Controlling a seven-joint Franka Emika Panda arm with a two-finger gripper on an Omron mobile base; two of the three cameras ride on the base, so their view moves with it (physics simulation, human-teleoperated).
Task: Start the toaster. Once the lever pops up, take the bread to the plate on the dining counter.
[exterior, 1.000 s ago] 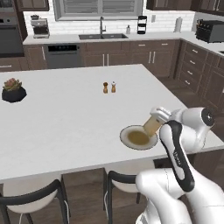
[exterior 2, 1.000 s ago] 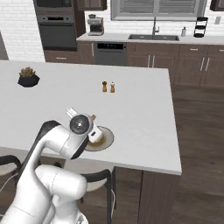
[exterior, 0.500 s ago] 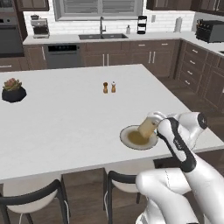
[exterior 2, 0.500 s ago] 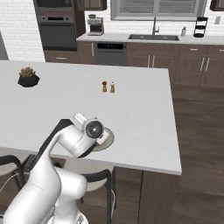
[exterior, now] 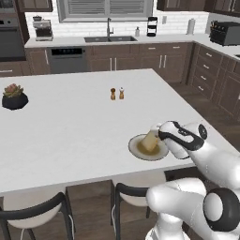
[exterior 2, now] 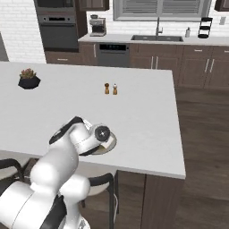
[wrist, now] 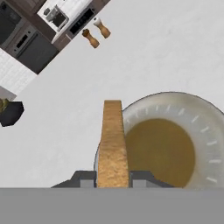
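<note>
The bread (exterior: pixel 150 139) is a tan slice held on edge in my gripper (exterior: pixel 158 136), which is shut on it. It hangs low over the round greyish-tan plate (exterior: pixel 140 152) near the front right edge of the white dining counter (exterior: pixel 70 122); I cannot tell whether it touches the plate. In the hand view the bread (wrist: pixel 113 140) shows edge-on between the two fingertips (wrist: pixel 83 179), over the left rim of the plate (wrist: pixel 205 131). From the right base view my arm hides most of the plate (exterior 2: pixel 112 144). The dark toaster (exterior: pixel 226 33) stands on the far back right worktop.
Two small shakers (exterior: pixel 116 93) stand mid-counter, and a dark potted plant (exterior: pixel 14 97) sits at the far left. Dark stools (exterior: pixel 40 213) are tucked under the near edge. The counter's near edge runs close beside the plate.
My hand has carried the bread leftward and down, from beside the plate's right rim to over the plate. The base and everything else stay still.
</note>
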